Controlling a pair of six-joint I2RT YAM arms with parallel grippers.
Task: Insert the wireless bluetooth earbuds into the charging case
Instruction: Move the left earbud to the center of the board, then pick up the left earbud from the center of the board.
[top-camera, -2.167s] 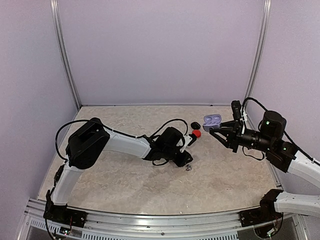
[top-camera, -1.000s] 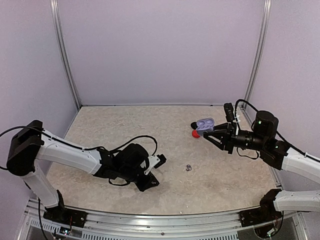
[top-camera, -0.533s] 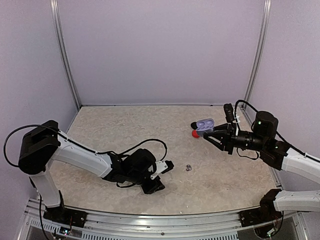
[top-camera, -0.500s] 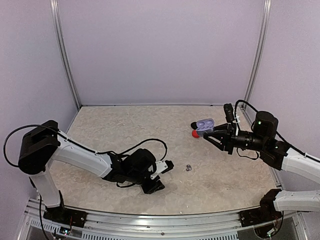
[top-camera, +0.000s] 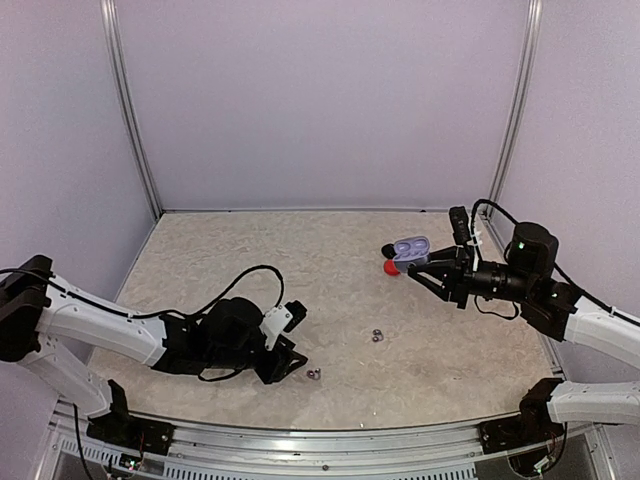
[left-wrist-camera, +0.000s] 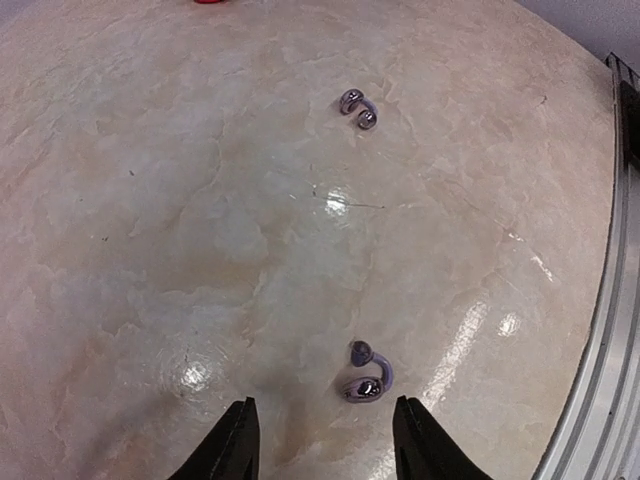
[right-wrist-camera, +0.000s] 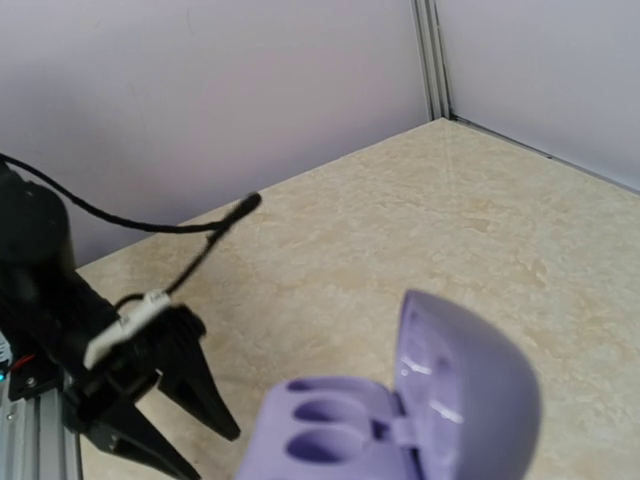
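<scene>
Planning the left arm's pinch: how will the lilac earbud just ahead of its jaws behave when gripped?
The earbud looks tiny and glossy, so it may slip out of a pinch. Its rounded, curved body would probably skid or rock on the shiny tabletop if nudged. Likely light and rigid.

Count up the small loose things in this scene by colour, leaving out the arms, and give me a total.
Lilac earbuds: 2
Lilac charging case, lid open: 1
Red item, too small to identify: 1
Black item, too small to identify: 1
Total: 5
</scene>
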